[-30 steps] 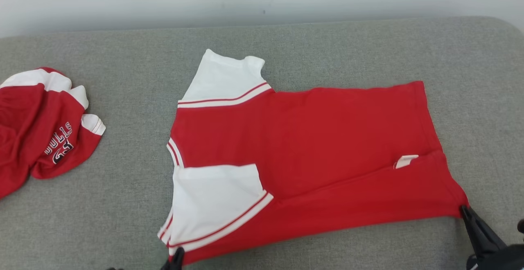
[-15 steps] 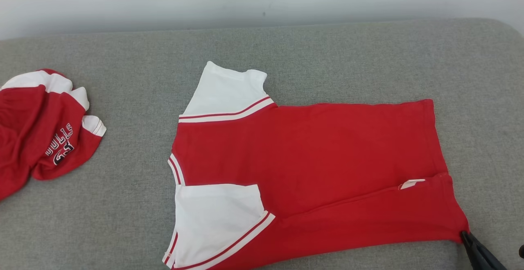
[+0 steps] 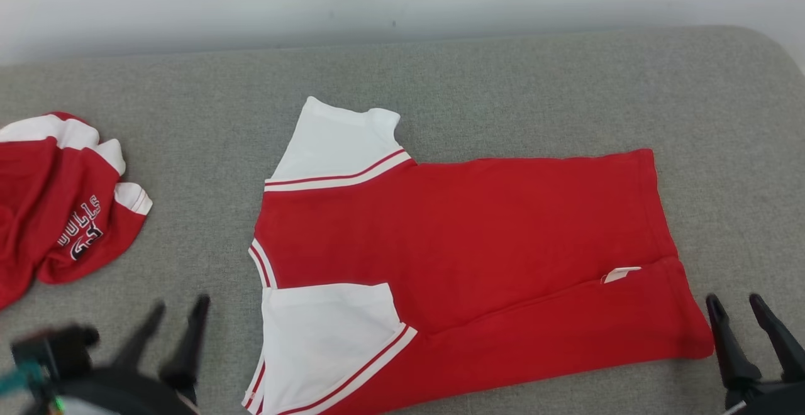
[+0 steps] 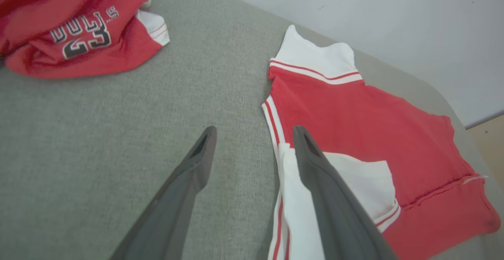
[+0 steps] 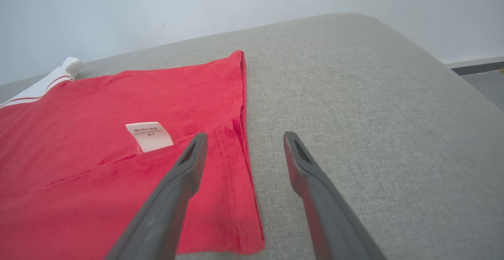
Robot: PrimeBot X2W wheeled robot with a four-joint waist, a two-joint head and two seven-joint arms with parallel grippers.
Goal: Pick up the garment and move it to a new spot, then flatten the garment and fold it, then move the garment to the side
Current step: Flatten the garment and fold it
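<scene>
- The red-and-white jersey (image 3: 465,239) lay flat on the grey cushion (image 3: 503,82), its near edge folded over.
- Both jaws stood wide apart and empty: the left gripper (image 3: 180,302) just left of the near sleeve (image 3: 327,327), the right gripper (image 3: 732,298) beside the hem (image 3: 666,239).
- Bare cushion stretched right of the hem; a crumpled Bulls jersey (image 3: 56,214) sat far left.

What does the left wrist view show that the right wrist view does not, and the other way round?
Left wrist view, not the right: the open left gripper, the crumpled red jersey printed 23, and the near white sleeve of the spread red jersey. Right wrist view, not the left: the open right gripper and a dark baseboard. Both: the spread red jersey, its far white sleeve, the grey cushion and the pale wall.
</scene>
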